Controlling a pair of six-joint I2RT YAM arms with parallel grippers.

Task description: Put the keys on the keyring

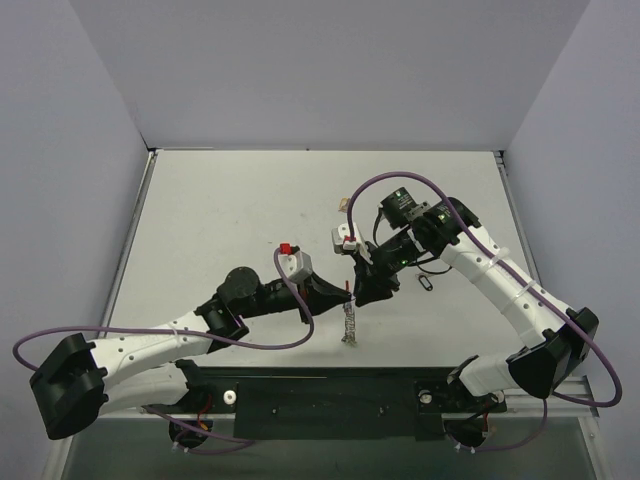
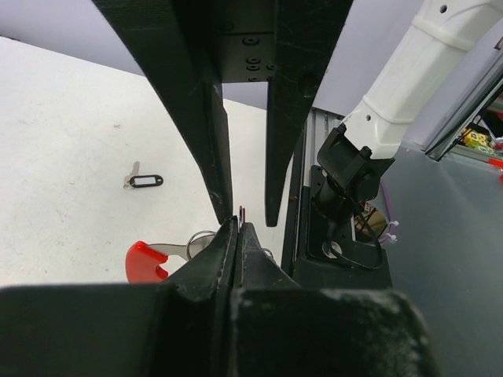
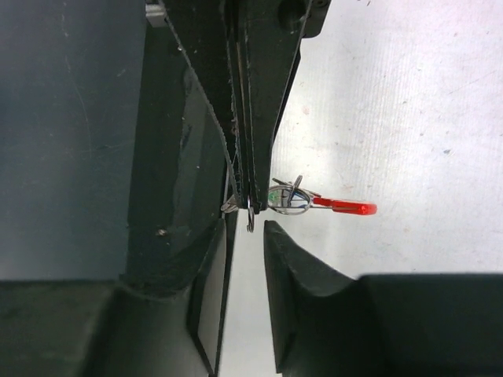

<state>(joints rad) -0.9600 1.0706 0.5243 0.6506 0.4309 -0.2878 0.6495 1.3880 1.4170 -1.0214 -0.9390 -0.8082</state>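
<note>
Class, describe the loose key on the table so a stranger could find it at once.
On the white table, find the right arm. The key lies flat just on the near side of its wrist. Unlike the red-tagged keyring held aloft nearby, it lies alone, black-headed.

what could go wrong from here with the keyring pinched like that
1. The left gripper is shut on the keyring only at its very fingertips, on the thin wire. The ring may twist or slip out, especially with the red tag sticking out sideways.
2. The right gripper stands open right beside those fingertips, so a small move could knock the ring loose.
3. A key lies apart from both grippers, unthreaded.
</note>
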